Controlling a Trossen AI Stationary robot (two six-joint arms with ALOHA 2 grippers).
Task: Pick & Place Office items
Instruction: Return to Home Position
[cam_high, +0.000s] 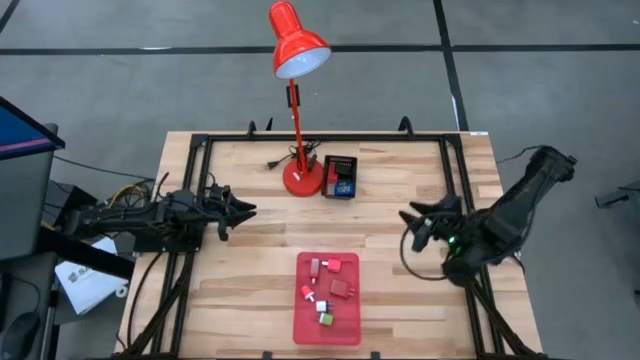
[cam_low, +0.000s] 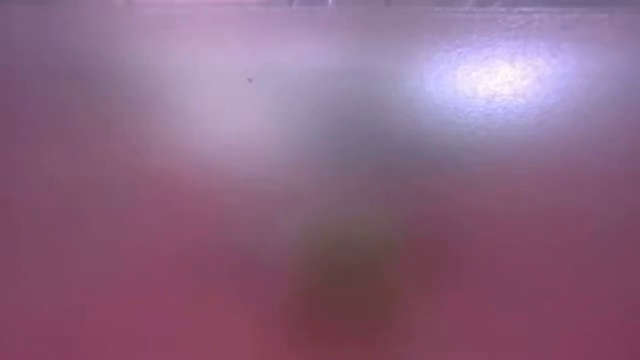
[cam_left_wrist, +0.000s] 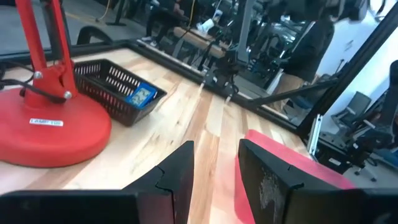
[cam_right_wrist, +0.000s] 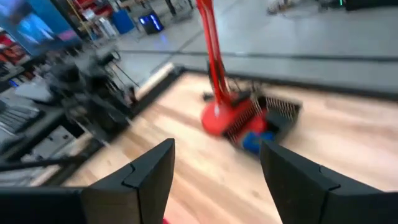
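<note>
office items (cam_high: 340, 289) lie between left gripper (cam_high: 240, 212) and right gripper (cam_high: 412, 222). both hang parted and empty, likely parked for home.

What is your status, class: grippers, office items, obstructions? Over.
Left gripper, right gripper: jaws open, empty, wide apart. Office items on red tray; blue piece in black bin. Red lamp beside bin, away from arms.

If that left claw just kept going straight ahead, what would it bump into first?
Probably the right gripper, facing it across the table. The left gripper points over bare wood, between lamp base and red tray.
</note>
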